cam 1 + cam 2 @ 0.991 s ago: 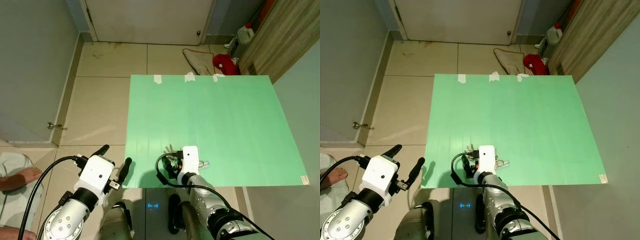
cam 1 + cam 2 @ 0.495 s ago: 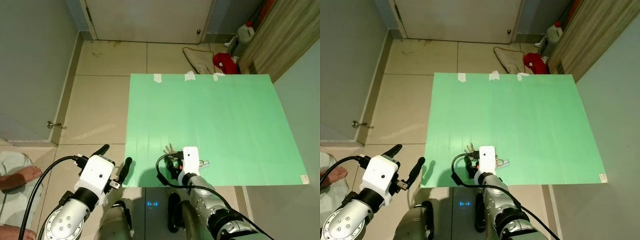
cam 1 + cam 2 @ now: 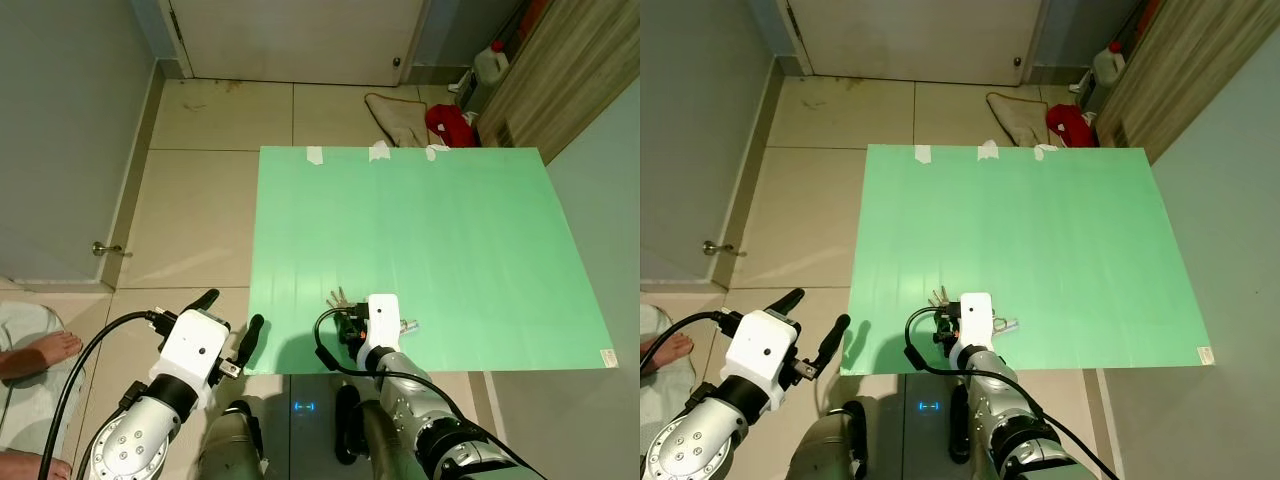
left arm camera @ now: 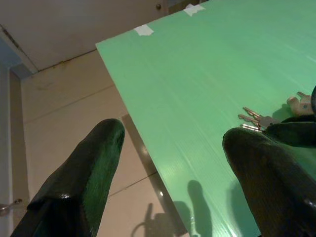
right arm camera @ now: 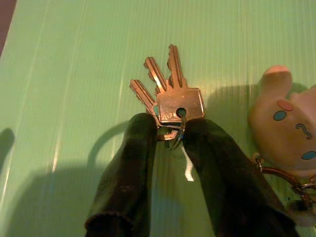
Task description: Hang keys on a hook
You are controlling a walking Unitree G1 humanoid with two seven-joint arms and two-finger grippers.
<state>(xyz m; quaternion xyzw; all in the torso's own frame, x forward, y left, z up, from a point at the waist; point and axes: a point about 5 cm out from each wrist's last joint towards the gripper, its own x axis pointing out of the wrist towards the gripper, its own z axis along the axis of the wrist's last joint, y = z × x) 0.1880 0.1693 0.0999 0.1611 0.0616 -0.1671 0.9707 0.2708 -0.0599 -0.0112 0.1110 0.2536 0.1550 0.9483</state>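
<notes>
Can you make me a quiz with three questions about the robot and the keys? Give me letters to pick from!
1. Where do the keys lie?
A. on the green mat
B. on a door handle
C. in a bucket

2. How many key blades fan out from the ring?
A. one
B. three
C. six

3. What is the right gripper doing?
A. hanging far above the floor
B. closing its two fingers around the key ring
C. holding a cup

Answers:
1 A: the keys rest flat on the green mat, near its close edge.
2 B: the right wrist view shows three blades spread out.
3 B: its black fingers sit on either side of the ring, beside a cartoon keychain charm. The left gripper hangs open off the mat.
</notes>
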